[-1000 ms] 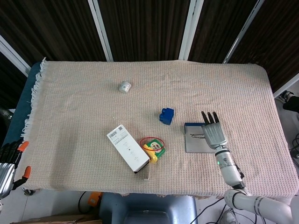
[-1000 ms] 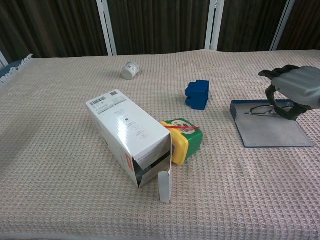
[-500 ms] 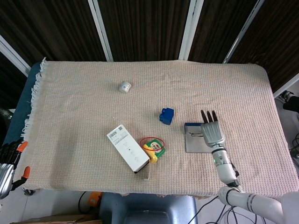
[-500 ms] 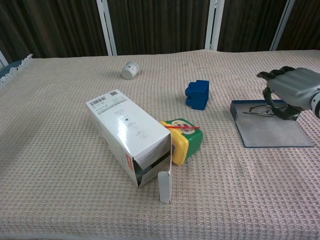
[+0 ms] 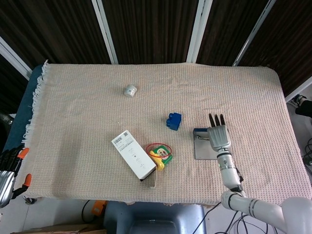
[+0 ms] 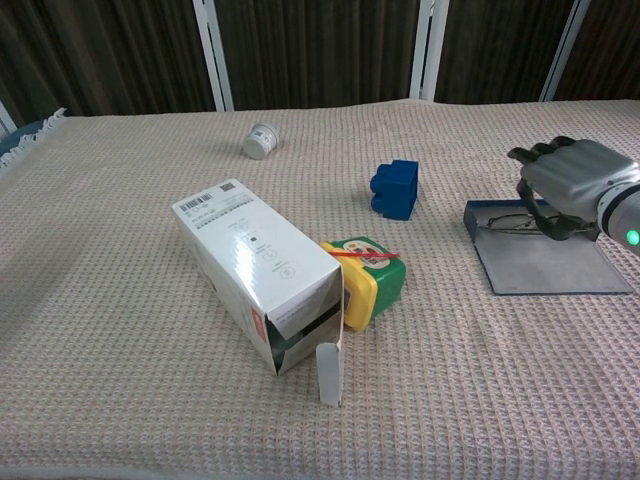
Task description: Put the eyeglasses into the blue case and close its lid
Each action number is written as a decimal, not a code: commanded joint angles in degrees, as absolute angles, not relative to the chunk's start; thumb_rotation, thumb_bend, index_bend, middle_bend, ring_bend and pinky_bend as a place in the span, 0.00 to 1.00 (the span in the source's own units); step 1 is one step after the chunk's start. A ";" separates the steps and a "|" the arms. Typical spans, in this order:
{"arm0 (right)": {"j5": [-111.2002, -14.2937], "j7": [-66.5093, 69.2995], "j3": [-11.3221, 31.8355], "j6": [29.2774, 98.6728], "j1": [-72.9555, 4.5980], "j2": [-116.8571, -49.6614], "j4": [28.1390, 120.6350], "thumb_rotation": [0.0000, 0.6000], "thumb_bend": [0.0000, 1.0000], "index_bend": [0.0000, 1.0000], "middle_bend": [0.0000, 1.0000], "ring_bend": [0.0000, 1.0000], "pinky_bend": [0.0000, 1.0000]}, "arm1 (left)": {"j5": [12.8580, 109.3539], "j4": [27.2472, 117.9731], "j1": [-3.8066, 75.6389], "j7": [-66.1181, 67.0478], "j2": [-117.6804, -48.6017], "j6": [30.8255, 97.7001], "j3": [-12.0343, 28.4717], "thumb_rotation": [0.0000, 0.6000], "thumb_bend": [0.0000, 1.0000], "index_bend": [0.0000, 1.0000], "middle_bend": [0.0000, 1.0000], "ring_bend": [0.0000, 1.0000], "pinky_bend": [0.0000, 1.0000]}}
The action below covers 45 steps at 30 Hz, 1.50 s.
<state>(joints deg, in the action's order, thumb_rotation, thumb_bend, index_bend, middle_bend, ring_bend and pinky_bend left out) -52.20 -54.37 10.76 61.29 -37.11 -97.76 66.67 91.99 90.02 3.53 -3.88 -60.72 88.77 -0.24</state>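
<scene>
The eyeglasses are lying inside the blue case, tucked at its far end, directly under the curled fingertips of the right hand. Their long axis is running side to side across the case, crosswise to the direction the fingers are pointing. In the chest view only the thin frame is showing, peeking out to the left of the hand. The case itself is lying open and flat on the tabletop, its grey lining facing up and stretching from beneath the hand back toward the robot.

The right hand is hovering over the far end of the case, palm down, fingers bent downward around the glasses. Whether the fingers are actually pinching the frame or only arched over it cannot be told from either view. In the head view the right hand is covering most of the case, and the glasses are partly hidden beneath it.

The left hand is held up in the air, far off beyond the left edge of the tabletop, well apart from the case, and it is open and empty. The right hand is by far the nearer one.

Since the glasses appear to be already in the case, the coming move is probably turning on the lid: the hand is likely needing to reach the free flap and fold it over.
</scene>
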 commanded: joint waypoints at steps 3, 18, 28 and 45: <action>-52.12 -54.72 10.42 61.30 -37.55 -98.39 65.90 1.00 0.59 0.71 0.10 0.00 0.00 | 91.91 90.01 3.51 -4.06 -60.64 88.80 -0.21 1.00 0.45 0.00 0.00 0.00 0.04; -53.79 -51.91 9.68 62.52 -37.12 -97.51 66.65 1.00 0.40 0.47 0.09 0.00 0.00 | 91.91 90.10 3.50 -4.16 -60.55 88.80 -0.21 1.00 0.45 0.00 0.00 0.00 0.04; -58.65 -44.17 9.03 66.21 -34.06 -92.59 71.84 1.00 0.34 0.45 0.09 0.00 0.00 | 92.06 90.19 3.65 -3.94 -60.60 88.52 -0.29 1.00 0.45 0.00 0.00 0.00 0.05; -54.15 -43.04 12.06 59.88 -37.77 -97.07 64.65 1.00 0.34 0.42 0.07 0.00 0.00 | 91.34 90.25 3.93 -3.59 -60.70 87.85 -0.06 1.00 0.45 0.00 0.00 0.00 0.05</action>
<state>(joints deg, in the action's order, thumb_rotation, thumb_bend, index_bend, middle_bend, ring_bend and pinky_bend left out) -54.24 -42.92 12.02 59.96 -37.65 -96.94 64.78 91.34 90.25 3.93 -3.59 -60.70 87.84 -0.05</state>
